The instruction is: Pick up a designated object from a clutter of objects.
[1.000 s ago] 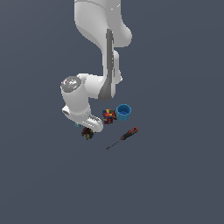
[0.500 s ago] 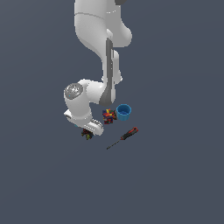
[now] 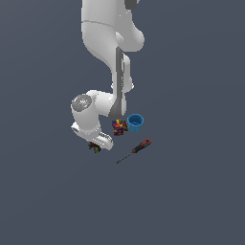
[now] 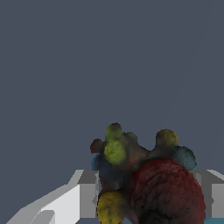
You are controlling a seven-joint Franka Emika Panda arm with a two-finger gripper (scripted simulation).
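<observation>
You will find no legible text, label, brand, number or sign on any surface in either the exterior view or the wrist view.

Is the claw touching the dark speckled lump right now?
Touching: in the wrist view the dark speckled lump sits wedged between both fingers of the claw.

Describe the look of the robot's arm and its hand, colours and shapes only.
The arm is glossy white, built of rounded, bulbous segments, with a dark grey strip down the link above the wrist and a grey disc capping the round wrist joint. The hand is a white, blocky body; in the wrist view its fingers show as pale grey, flat-faced blocks. No cables or markings show.
</observation>
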